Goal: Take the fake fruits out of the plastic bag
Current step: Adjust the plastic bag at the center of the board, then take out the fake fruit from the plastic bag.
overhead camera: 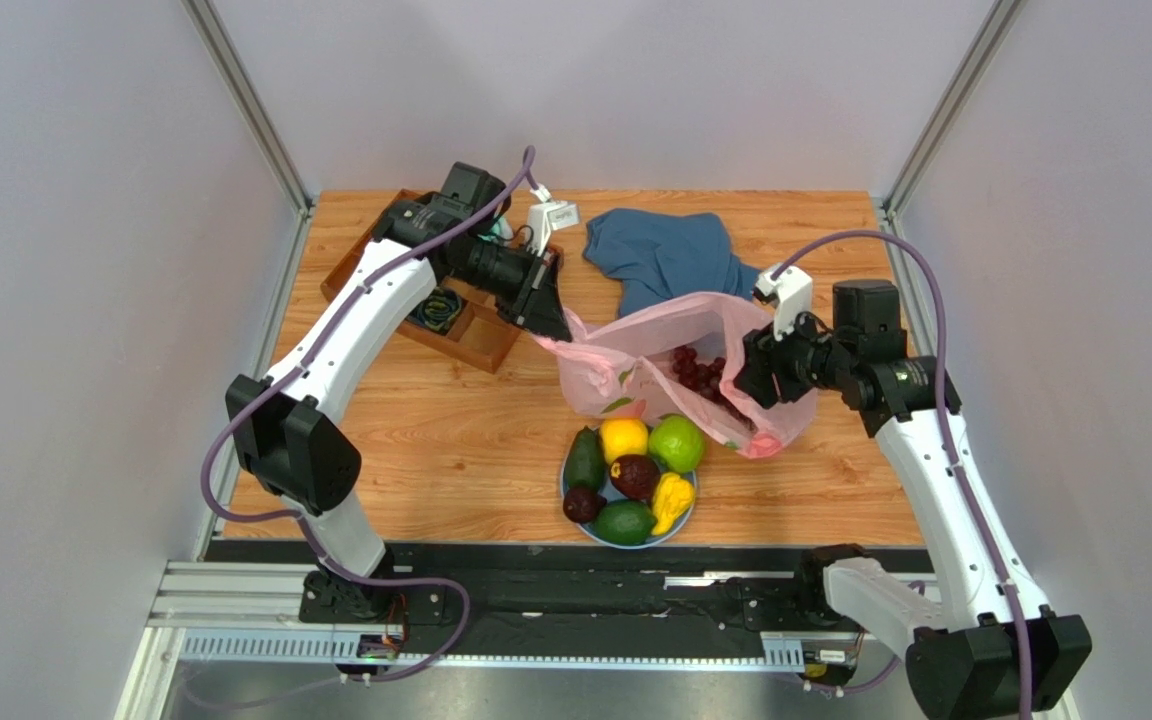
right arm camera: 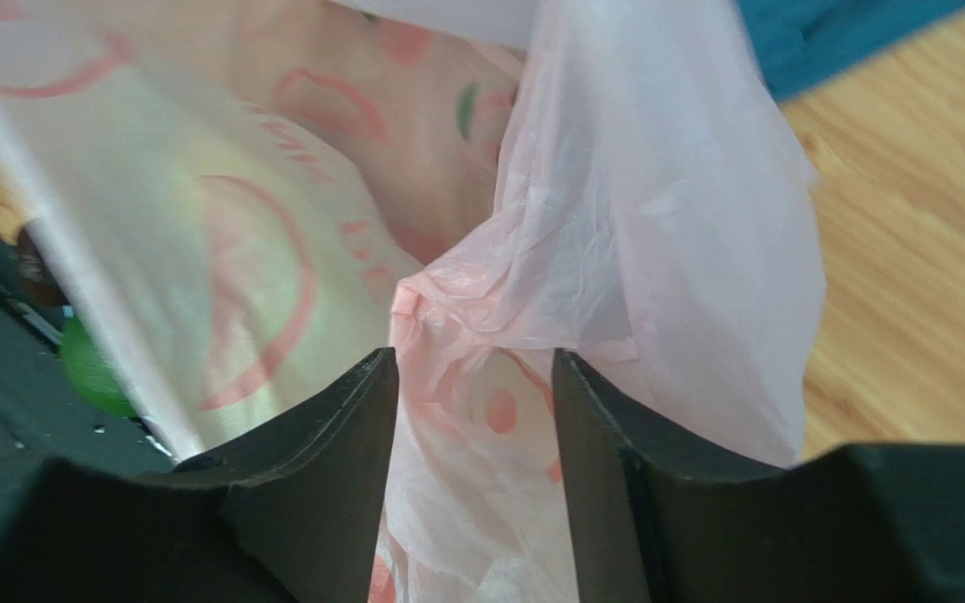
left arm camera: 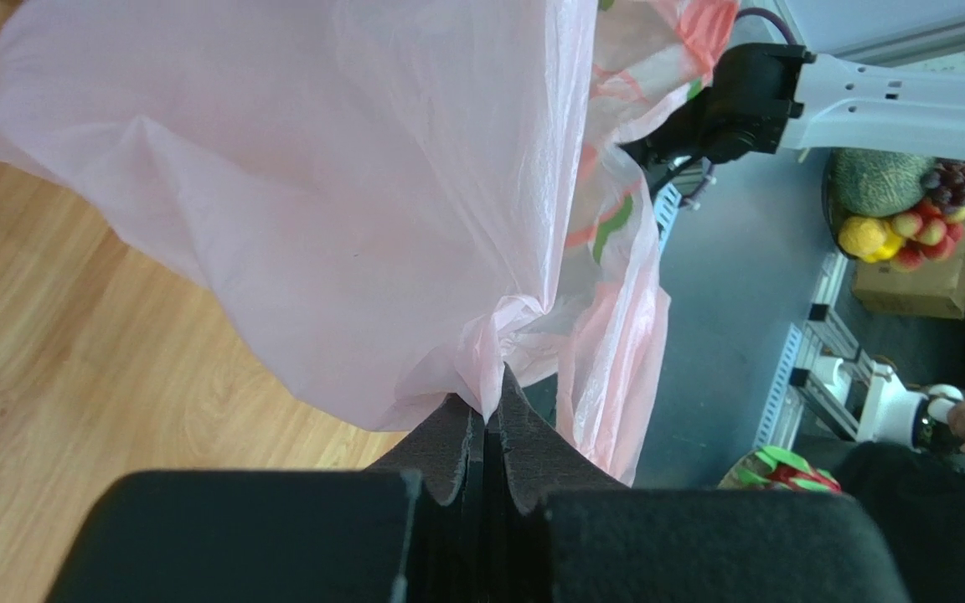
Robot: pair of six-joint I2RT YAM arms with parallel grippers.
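On the wooden table [overhead camera: 432, 435], just ahead of the arms' bases, we see a plate [overhead camera: 683, 525] carrying most of the fake fruits [overhead camera: 627, 483]: a yellow citrus [overhead camera: 624, 437], a lime-green apple [overhead camera: 675, 444], a yellow pear [overhead camera: 671, 500], two avocados [overhead camera: 584, 458] and two dark red fruits [overhead camera: 635, 476]; these lie outside the bag, so we judge that part done. Just behind the plate, the pink plastic bag [overhead camera: 642, 353] is stretched open between the two arms; inside its mouth the purple grape bunch [overhead camera: 698, 375] shows, and it looks to us like the one fruit left to take out, though folds of film could hide more. The left gripper [left arm camera: 488, 421] is pinched tight on a gathered corner of the bag, its pads pressed together with only film between them, holding that side up off the table; the right gripper [right arm camera: 475, 377] stands about half apart at the bag's other side, a bunch of film lying between its fingers, and we cannot tell whether it presses the plastic or merely straddles it. A dark blue cloth [overhead camera: 665, 255] lies toward the far edge, apart from the work; we reckon the task near its end, with the grapes to be lifted out and set by the others.
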